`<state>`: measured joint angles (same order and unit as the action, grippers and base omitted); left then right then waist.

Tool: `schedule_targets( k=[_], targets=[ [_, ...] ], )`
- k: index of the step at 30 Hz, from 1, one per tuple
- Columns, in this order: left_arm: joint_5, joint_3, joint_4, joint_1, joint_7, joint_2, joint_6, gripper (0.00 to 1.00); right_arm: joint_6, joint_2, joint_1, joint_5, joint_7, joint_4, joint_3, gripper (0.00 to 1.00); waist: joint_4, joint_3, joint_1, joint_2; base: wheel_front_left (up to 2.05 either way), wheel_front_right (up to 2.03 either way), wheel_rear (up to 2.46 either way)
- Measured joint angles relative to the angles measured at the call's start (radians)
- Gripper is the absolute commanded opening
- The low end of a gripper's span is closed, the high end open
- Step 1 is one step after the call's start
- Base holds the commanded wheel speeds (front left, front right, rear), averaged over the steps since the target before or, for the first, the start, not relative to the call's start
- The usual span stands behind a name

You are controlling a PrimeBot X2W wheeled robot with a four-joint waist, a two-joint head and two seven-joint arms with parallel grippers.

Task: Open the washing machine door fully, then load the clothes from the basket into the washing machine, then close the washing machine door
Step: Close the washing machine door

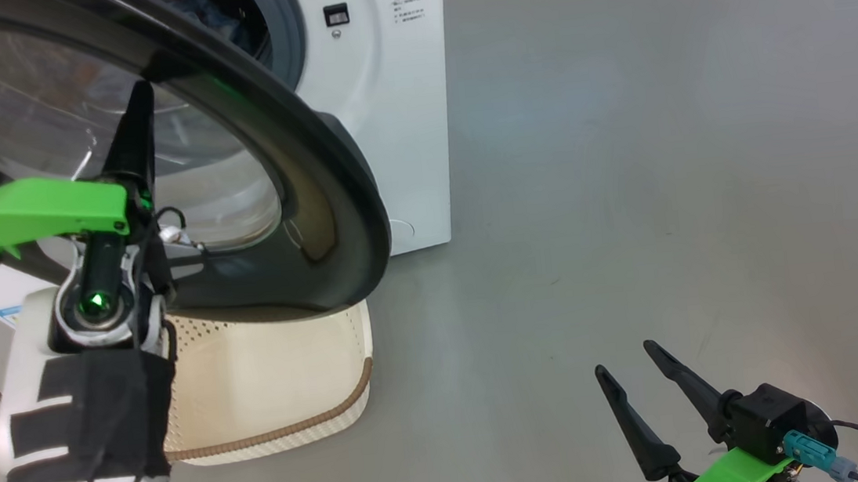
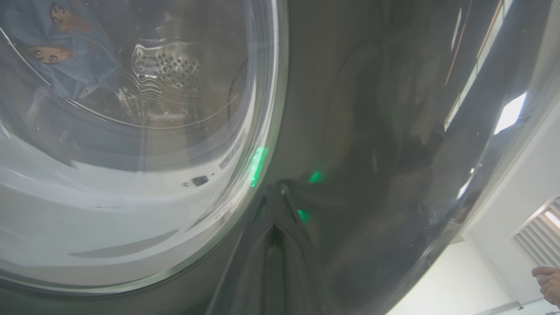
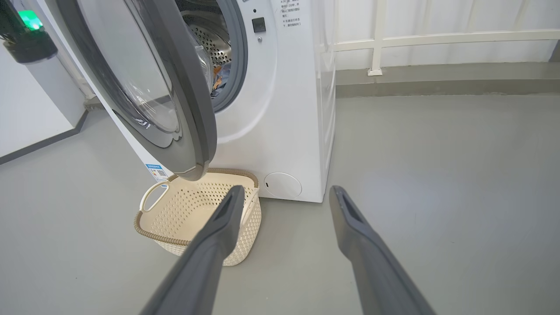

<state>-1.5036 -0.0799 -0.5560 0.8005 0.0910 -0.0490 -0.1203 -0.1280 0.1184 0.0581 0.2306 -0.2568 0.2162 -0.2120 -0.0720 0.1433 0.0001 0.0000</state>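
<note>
Two long dark fingers of the left gripper (image 1: 140,103) are pressed together, tips against the glossy black ring of the large round washing machine door (image 1: 329,187), just beside its bulging glass window (image 1: 31,114). Beyond them, through the glass, light blue bear-printed clothes (image 2: 65,57) lie in the big white front-loading washing machine (image 1: 394,118). Below that gripper's wrist sits the cream perforated plastic basket (image 1: 269,382). The right gripper (image 1: 624,358) hangs with fingers spread apart, empty, the basket ahead to its left.

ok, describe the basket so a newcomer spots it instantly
Find the big white washing machine. On the grey floor at its foot, under the swung-out black door, sits the basket. Unlike its smooth neighbours it is cream, perforated, with a brown rim, and looks empty.
</note>
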Motion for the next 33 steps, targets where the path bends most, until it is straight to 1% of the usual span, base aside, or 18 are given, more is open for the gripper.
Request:
schedule_targets(
  k=[6, 9, 11, 13, 14, 15, 16, 17, 18, 19, 20, 23, 26, 28, 30, 31, 33],
  targets=[
    [0.012, -0.027, -0.036, 0.0, -0.045, -0.01, 0.0, 0.0, 0.0, -0.016, 0.0, 0.001, 0.0, 0.006, -0.001, 1.0, 0.008, -0.019, 0.0, 0.0, 0.0, 0.0, 0.0],
    [0.083, -0.074, -0.039, -0.002, -0.09, -0.044, 0.0, 0.0, 0.0, -0.019, 0.0, 0.001, 0.0, 0.006, 0.0, 1.0, 0.013, -0.027, -0.0001, 0.0, 0.0, 0.0, 0.0],
    [0.133, -0.107, -0.017, -0.024, -0.129, -0.077, -0.001, 0.19, 0.0, -0.021, 0.001, 0.002, 0.0, 0.007, 0.0, 1.0, 0.014, -0.033, 0.0, 0.0, 0.0, 0.0, 0.0],
    [0.174, -0.144, 0.02, -0.076, -0.168, -0.109, -0.003, 0.45, 0.0, -0.025, 0.0, 0.002, 0.0, 0.007, 0.005, 1.0, 0.013, -0.043, -0.0001, 0.0, 0.0, 0.0, 0.0],
    [0.196, -0.159, 0.031, -0.108, -0.193, -0.124, -0.003, 0.45, 0.0, -0.027, 0.0, 0.002, 0.0, 0.007, 0.01, 1.0, 0.012, -0.048, -0.0002, 0.0, 0.0, 0.0, 0.0],
    [0.22, -0.173, 0.037, -0.142, -0.22, -0.138, -0.003, 0.89, 0.0, -0.028, 0.0, 0.002, 0.0, 0.007, 0.017, 1.0, 0.013, -0.053, -0.0002, 0.0, 0.0, 0.0, 0.0],
    [0.249, -0.185, 0.039, -0.178, -0.249, -0.152, -0.003, 0.89, 0.0, -0.028, 0.0, 0.002, 0.0, 0.007, 0.026, 1.0, 0.014, -0.058, -0.0001, 0.0, 0.0, 0.0, 0.0],
    [0.274, -0.194, 0.04, -0.213, -0.275, -0.165, -0.003, 1.0, 0.0, -0.028, 0.0, 0.002, 0.0, 0.007, 0.032, 1.0, 0.015, -0.063, -0.0001, 0.0, 0.0, 0.0, 0.0],
    [0.301, -0.203, 0.044, -0.247, -0.294, -0.177, -0.003, 1.0, 0.0, -0.028, -0.002, 0.002, 0.0, 0.006, 0.038, 1.0, 0.018, -0.067, -0.0002, 0.0, 0.0, 0.0, 0.0],
    [0.365, -0.211, 0.056, -0.307, -0.322, -0.196, -0.001, 1.0, 0.0, -0.029, -0.006, 0.002, 0.0, 0.004, 0.049, 1.0, 0.024, -0.074, -0.0002, 0.0, 0.0, 0.0, 0.0],
    [0.405, -0.215, 0.068, -0.334, -0.332, -0.204, 0.013, 1.0, 0.0, -0.029, -0.013, 0.001, 0.0, 0.0, 0.058, 1.0, 0.028, -0.076, -0.0001, 0.0, 0.0, 0.0, 0.0],
    [0.538, -0.197, 0.123, -0.414, -0.339, -0.219, 0.082, 1.0, 0.0, -0.029, -0.024, 0.001, 0.0, -0.007, 0.076, 1.0, 0.04, -0.084, -0.0001, 0.0, 0.0, 0.0, 0.0],
    [0.705, -0.124, 0.239, -0.522, -0.341, -0.217, 0.148, 1.0, 0.0, -0.029, -0.024, -0.001, 0.0, -0.022, 0.1, 1.0, 0.048, -0.091, -0.0002, 0.0, 0.0, 0.0, 0.0],
    [0.789, -0.076, 0.312, -0.603, -0.346, -0.194, 0.174, 1.0, 0.0, -0.03, -0.024, -0.004, 0.0, -0.027, 0.111, 1.0, 0.052, -0.094, -0.0001, 0.0, 0.0, 0.0, 0.0],
    [0.891, -0.049, 0.363, -0.681, -0.346, -0.174, 0.193, 1.0, 0.0, -0.031, -0.024, -0.009, 0.0, -0.032, 0.126, 1.0, 0.057, -0.097, -0.0002, 0.0, 0.0, 0.0, 0.0],
    [0.922, -0.032, 0.376, -0.715, -0.346, -0.159, 0.2, 1.0, 0.0, -0.031, -0.024, -0.009, 0.0, -0.033, 0.132, 1.0, 0.06, -0.1, -0.0002, 0.0, 0.0, 0.0, 0.0],
    [0.978, -0.011, 0.394, -0.772, -0.346, -0.137, 0.2, 1.0, 0.0, -0.032, -0.025, -0.009, 0.0, -0.035, 0.141, 1.0, 0.066, -0.107, -0.0002, 0.0, 0.0, 0.0, 0.0]
  ],
)
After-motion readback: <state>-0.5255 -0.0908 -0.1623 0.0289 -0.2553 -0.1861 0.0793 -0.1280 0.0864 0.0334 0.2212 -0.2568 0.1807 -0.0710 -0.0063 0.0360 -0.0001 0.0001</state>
